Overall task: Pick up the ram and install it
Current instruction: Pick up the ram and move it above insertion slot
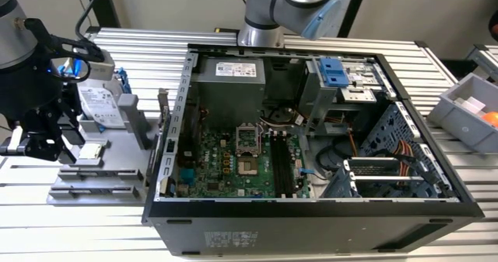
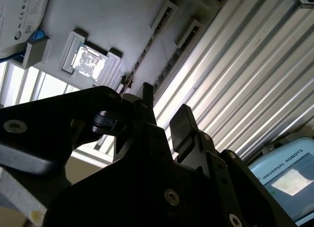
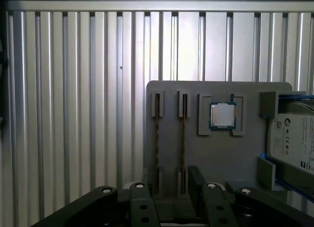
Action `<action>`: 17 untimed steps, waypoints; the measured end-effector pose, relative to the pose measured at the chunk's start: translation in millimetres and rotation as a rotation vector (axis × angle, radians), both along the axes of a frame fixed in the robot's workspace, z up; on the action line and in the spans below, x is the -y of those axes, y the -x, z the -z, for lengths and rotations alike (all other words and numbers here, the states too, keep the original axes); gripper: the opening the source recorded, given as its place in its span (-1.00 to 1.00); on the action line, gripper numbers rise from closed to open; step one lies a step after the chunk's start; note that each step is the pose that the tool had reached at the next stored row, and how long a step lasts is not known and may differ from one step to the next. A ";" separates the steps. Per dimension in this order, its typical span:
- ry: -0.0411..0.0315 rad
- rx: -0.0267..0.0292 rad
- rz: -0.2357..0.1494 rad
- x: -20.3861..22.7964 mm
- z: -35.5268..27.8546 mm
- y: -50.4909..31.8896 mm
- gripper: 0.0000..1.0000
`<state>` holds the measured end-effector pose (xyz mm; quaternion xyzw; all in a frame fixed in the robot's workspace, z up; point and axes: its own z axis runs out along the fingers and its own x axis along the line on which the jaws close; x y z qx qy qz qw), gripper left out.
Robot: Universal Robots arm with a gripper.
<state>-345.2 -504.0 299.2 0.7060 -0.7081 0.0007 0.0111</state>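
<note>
At the exterior view's left edge, the black jaws hang from the arm (image 1: 17, 46) over the ribbed aluminium bench (image 1: 148, 49). They point down at the near end of a grey holder plate (image 1: 116, 177). The jaws stand open and grip nothing. In the first wrist view the two black fingers (image 3: 196, 180) are apart with clear space between them, and the second wrist view shows the same gap beside a finger (image 2: 182, 123).

The ram (image 3: 157, 138) is a thin dark stick standing on edge in a slot of the plate, just ahead of the jaws and below them. A second stick (image 3: 183, 138) of the same kind stands in the next slot, parallel and just beside the first. The fingertips are close to the near ends of both sticks, but I cannot tell whether they touch either one.

To the exterior view's right of the jaws, a small square silver chip (image 1: 92, 151) lies in a recess of the same plate. Beyond it a hard drive (image 1: 100, 104) in a blue frame stands upright.

Well apart from the jaws, further toward the exterior view's right, an open computer case (image 1: 311, 206) lies on the bench. Its green motherboard (image 1: 225, 163) and long black slots (image 1: 281, 163) face up. A grey bin (image 1: 459, 107) sits at the right edge, farthest from the jaws.
</note>
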 end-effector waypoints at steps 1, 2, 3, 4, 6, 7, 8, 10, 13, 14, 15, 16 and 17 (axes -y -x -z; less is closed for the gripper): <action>0.0000 -0.0001 0.000 0.0 0.0 0.0 1.00; 0.0001 -0.0001 0.000 0.0 0.0 0.0 1.00; 0.0000 0.0000 0.000 0.0 0.1 0.0 1.00; 0.0000 -0.0001 0.000 0.0 0.1 0.0 1.00; 0.0000 -0.0001 0.000 0.0 0.1 0.0 1.00; 0.0000 0.0000 0.000 0.0 0.2 0.0 1.00; -0.0001 0.0001 0.000 0.0 0.5 0.0 1.00; 0.0004 0.0001 0.000 0.0 1.6 0.0 1.00; 0.0012 0.0000 0.000 0.0 3.5 0.0 1.00; 0.0013 0.0000 0.000 0.0 4.3 0.0 1.00; 0.0015 0.0000 0.000 0.0 5.1 0.0 1.00; 0.0020 0.0000 0.000 0.0 6.2 0.0 1.00; 0.0019 0.0001 0.000 0.0 7.3 0.0 1.00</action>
